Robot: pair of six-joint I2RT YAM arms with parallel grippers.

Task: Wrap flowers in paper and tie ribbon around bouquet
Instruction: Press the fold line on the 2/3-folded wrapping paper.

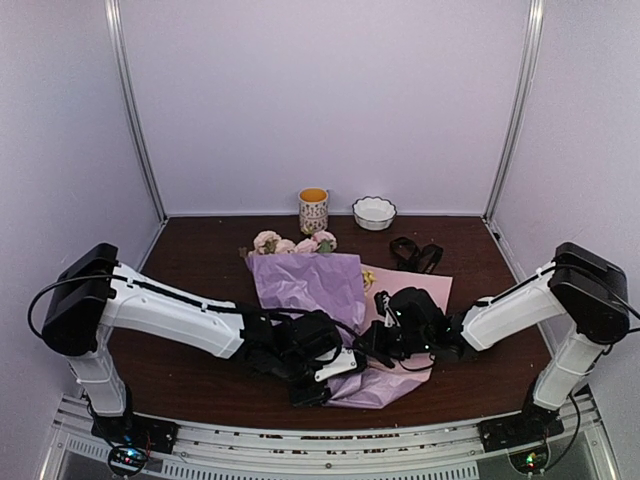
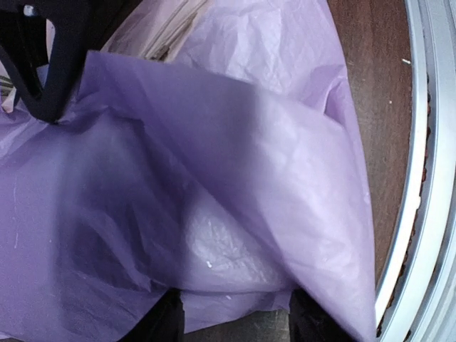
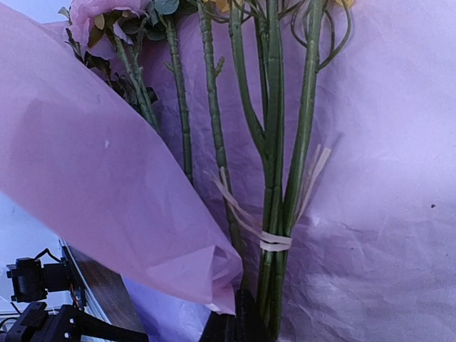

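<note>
The lilac paper [image 1: 310,282] lies at mid-table with one side folded over the flowers [image 1: 295,242], whose pink heads stick out at its far end. In the right wrist view the green stems [image 3: 274,178], bound by a pale rubber band [image 3: 274,242], rest on the paper [image 3: 385,214]. My right gripper [image 3: 242,324] is shut, its black tips against the stems' lower ends. Paper [image 2: 214,185] fills the left wrist view. My left gripper [image 2: 239,324] is open at the near corner, the paper's edge draped loosely over its spread fingers [image 2: 165,320]. The black ribbon [image 1: 415,254] lies at back right.
A patterned mug [image 1: 313,210] and a white bowl [image 1: 374,212] stand at the back edge. The metal front rail [image 2: 420,214] runs just in front of the left gripper. Both arms [image 1: 180,318] meet over the paper's near end.
</note>
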